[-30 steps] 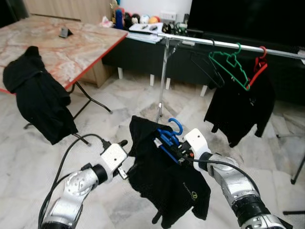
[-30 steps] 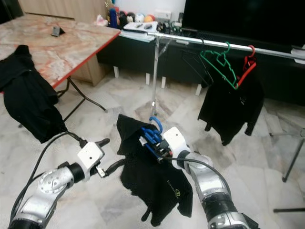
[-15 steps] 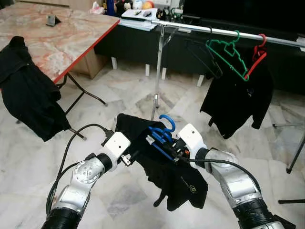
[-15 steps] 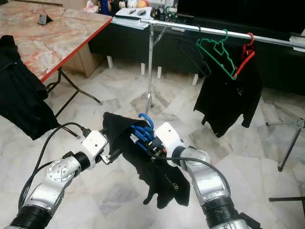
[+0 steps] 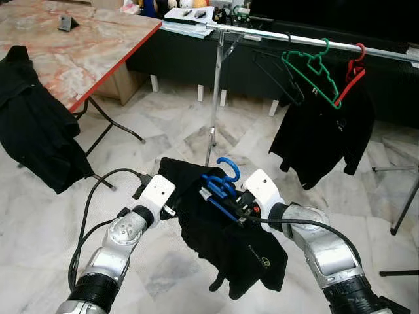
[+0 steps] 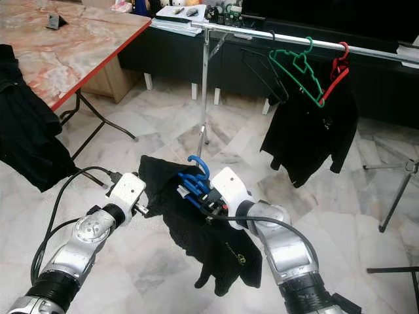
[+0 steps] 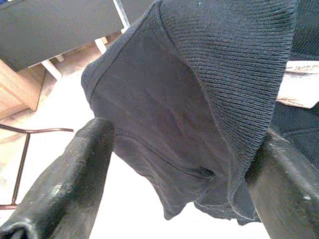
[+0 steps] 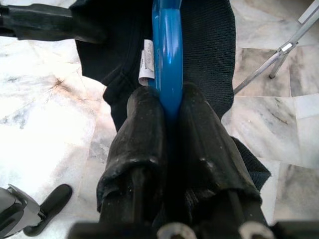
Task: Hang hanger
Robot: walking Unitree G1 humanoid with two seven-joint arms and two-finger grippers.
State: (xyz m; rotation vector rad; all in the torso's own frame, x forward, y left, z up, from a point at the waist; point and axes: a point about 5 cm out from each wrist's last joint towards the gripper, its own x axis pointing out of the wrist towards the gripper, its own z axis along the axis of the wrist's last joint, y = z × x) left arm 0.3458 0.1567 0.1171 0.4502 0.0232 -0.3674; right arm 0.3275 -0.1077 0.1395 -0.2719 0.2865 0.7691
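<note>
One gripper held the load: the right gripper [image 8: 167,117] was clamped on the blue hanger [image 5: 221,184], the left gripper [image 7: 174,174], fingers spread, straddled the black shirt [image 5: 222,239] draped beside it. The rail [image 5: 314,44] stood well beyond; hanging remained undone.

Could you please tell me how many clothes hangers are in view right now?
4. A blue hanger is clamped in the right gripper with a black garment. On the rail hang a black hanger, a green hanger and a red hanger carrying dark clothing. Others may be hidden.
</note>
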